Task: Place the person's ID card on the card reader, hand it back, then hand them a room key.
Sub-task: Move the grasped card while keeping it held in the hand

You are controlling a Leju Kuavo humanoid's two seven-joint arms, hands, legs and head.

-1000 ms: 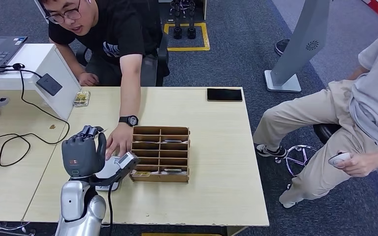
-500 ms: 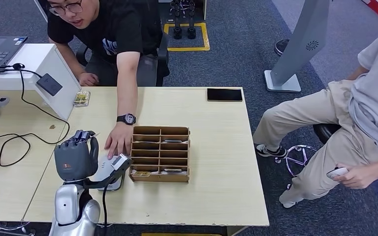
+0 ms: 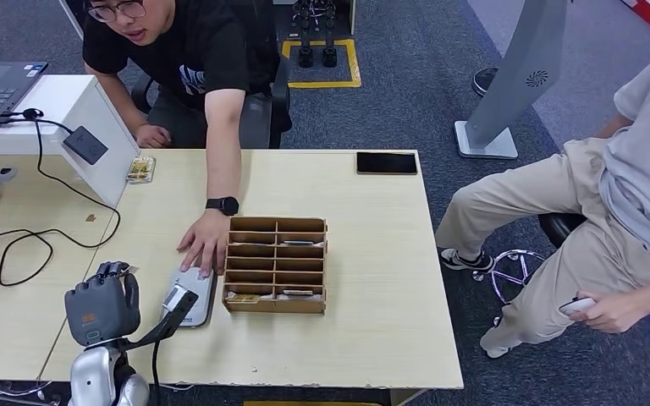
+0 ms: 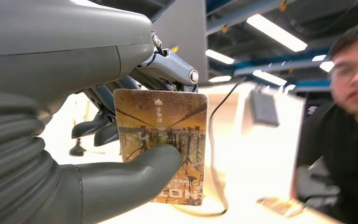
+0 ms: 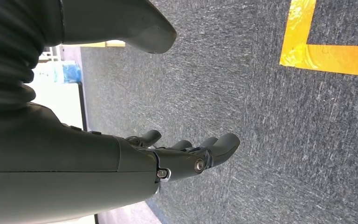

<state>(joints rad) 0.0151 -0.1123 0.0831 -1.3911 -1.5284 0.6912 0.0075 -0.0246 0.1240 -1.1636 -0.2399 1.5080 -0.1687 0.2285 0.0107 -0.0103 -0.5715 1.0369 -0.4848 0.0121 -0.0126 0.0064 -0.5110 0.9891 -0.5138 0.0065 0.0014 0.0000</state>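
We see the surface (image 3: 372, 254), the person's hand (image 3: 203, 245) on the card reader (image 3: 188, 292). Our left hand (image 3: 101, 306) pinches the card (image 4: 161, 144) just beside it. Right hand (image 5: 168, 156) empty, fingers loosely apart.

Head view looks down on table (image 3: 364, 254); wrist views sit close.

Dark grey left hand (image 3: 101, 307) with a small orange mark on its back, above a silver forearm (image 3: 97, 379); thin black cable beside the wrist. Ribbed grey cover, thick grey thumb (image 4: 135, 175), darker fingers (image 4: 98, 128), silver screw at a knuckle. Right hand (image 5: 168, 156) likewise dark grey, screws at knuckles.
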